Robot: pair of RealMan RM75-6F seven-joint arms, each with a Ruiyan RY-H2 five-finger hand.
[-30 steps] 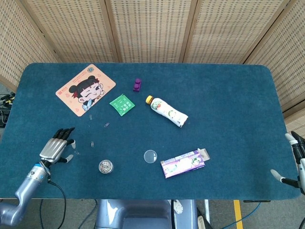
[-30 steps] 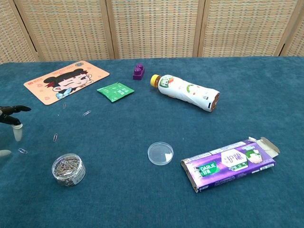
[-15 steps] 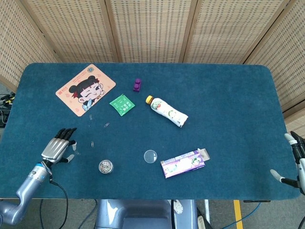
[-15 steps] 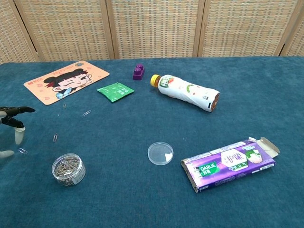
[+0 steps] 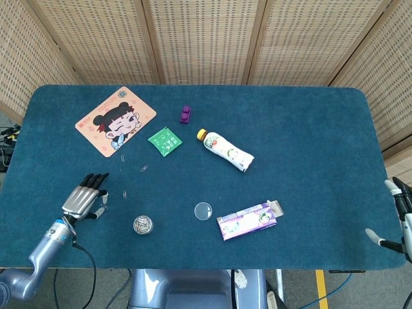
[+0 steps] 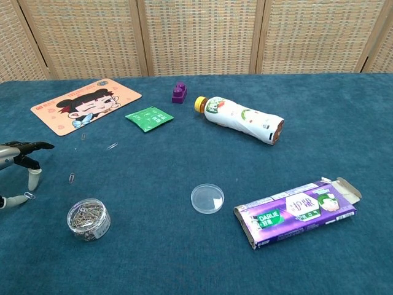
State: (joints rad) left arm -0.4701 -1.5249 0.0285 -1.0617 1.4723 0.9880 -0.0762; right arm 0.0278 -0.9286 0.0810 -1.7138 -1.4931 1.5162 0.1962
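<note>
Left hand (image 5: 85, 195) hovers low near the table's (image 5: 309, 141) front-left corner, fingers partly open and holding nothing. A loose paper clip (image 6: 29, 196) lies right under its fingertips, seemingly touching the thumb tip. The jar of clips (image 5: 143, 224) sits just to the hand's right, nearer the front edge. Right hand (image 5: 400, 219) is way off at the right edge, fingers apart, empty.

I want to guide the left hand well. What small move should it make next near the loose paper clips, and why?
Probably lower the left hand slightly and bring its fingertips together on the small loose metal paper clip. The fingers are partly open just above that clip and hold nothing. The round clear tub of paper clips, without its lid, stands close by on the blue cloth table.
</note>
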